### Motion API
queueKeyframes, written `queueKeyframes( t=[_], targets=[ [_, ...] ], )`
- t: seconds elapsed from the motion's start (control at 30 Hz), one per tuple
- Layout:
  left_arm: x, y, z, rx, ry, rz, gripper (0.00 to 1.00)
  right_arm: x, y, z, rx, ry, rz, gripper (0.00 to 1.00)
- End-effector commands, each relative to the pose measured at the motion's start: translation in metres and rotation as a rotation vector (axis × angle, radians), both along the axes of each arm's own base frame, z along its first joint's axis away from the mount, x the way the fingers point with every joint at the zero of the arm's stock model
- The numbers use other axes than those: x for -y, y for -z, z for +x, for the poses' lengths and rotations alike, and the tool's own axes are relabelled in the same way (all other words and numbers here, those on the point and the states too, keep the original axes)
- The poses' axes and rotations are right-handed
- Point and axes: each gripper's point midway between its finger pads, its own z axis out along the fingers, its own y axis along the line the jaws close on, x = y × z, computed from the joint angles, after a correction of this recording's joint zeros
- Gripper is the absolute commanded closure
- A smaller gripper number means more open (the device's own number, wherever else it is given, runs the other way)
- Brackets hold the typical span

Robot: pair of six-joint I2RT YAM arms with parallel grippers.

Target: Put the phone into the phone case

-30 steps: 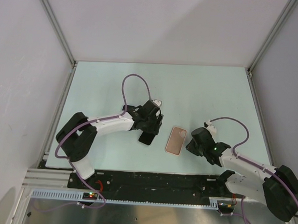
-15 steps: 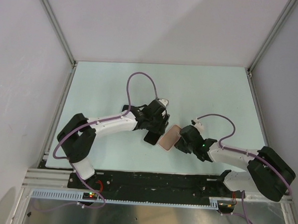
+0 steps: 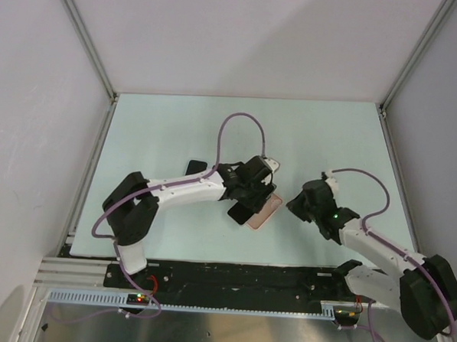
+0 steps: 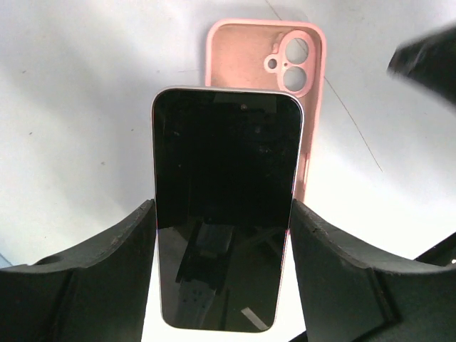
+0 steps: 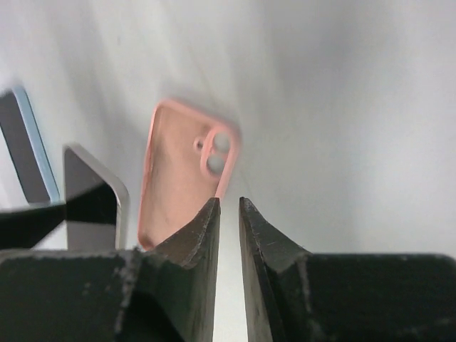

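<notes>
Only wrist view: phone [image 4: 224,206] screen, case [image 4: 242,57] lens-holes

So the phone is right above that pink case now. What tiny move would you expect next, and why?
Probably the left hand slides the phone a bit further forward over the case, then lowers it. In its wrist view the phone, gripped by its long edges, covers only the near part of the case; the camera-hole end still shows beyond it.
</notes>
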Motion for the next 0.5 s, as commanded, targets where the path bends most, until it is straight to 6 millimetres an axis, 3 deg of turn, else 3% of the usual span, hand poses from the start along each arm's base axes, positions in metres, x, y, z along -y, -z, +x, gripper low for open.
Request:
queueKeyframes(
  t=[0.0,0.2,0.47],
  targets=[
    [0.014,-0.002,0.002,0.019,0.083,0.044,0.84,0.025,-0.016,0.024,0.038,0.027,-0.01,0.77],
    [0.023,0.011,0.006,0.011,0.098,0.097,0.84,0.022,-0.017,0.053,0.04,-0.009,-0.005,0.76],
    [0.035,0.018,0.011,-0.001,0.109,0.111,0.84,0.011,0.006,0.07,-0.016,-0.04,0.0,0.76]
  ],
)
